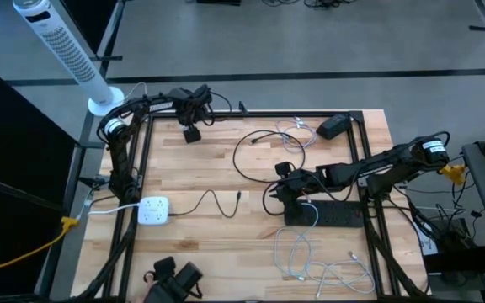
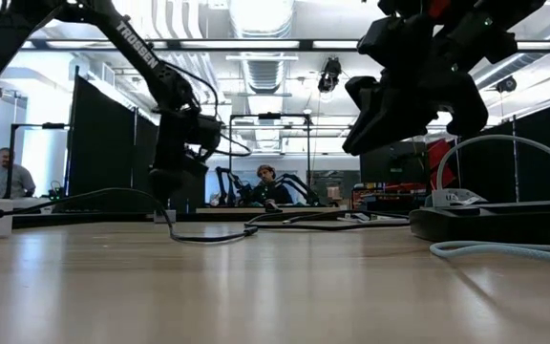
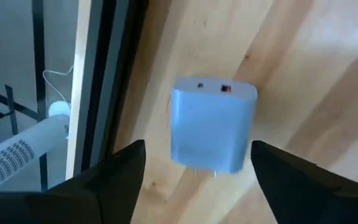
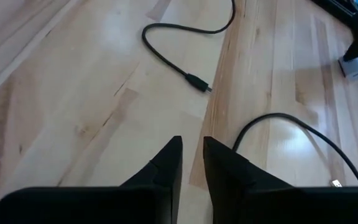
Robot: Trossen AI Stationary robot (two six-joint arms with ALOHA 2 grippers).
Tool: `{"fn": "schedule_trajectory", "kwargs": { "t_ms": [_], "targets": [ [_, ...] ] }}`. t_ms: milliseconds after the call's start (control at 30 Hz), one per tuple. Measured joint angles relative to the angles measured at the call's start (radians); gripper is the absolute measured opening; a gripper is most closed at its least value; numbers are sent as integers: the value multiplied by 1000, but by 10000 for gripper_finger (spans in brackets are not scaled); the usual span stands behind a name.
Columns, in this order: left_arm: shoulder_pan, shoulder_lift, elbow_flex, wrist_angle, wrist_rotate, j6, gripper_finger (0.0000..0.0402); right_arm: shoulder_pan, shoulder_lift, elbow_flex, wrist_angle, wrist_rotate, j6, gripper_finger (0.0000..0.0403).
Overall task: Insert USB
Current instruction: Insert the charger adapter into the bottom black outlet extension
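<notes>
Overhead looking straight down; table-level looking across into the room; wrist cameras close above wood, past own fingers (image 3: 114,180). Shared: table (image 1: 217,244).

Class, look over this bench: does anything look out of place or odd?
Mildly. A wall charger lies flat on the wood, prongs exposed, between the open left gripper fingers. Loose cables sprawl across the table. Nothing looks spilled or damaged.

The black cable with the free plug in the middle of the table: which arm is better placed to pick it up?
Probably the right: its gripper hangs nearest the plug, fingers nearly together. The left gripper is open above a charger block at the far edge.
</notes>
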Motion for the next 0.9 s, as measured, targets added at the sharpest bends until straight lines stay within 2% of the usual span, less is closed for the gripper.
{"fn": "schedule_trajectory", "kwargs": {
  "t_ms": [233,400,533,667,900],
  "targets": [
    [-1,-6,-81,107,0,50,254,0,0,0,0,0,-1,61],
    [-9,-7,-90,114,-1,47,193,0,0,0,0,0,-7,60],
    [-16,-6,-84,110,47,48,196,4,-14,0,-1,-7,-19,50],
    [-64,-43,-73,129,280,43,196,28,-50,-3,0,-51,-27,36],
    [-192,-186,-63,136,810,34,196,50,-144,-53,40,-56,-126,13]
  ]
}}
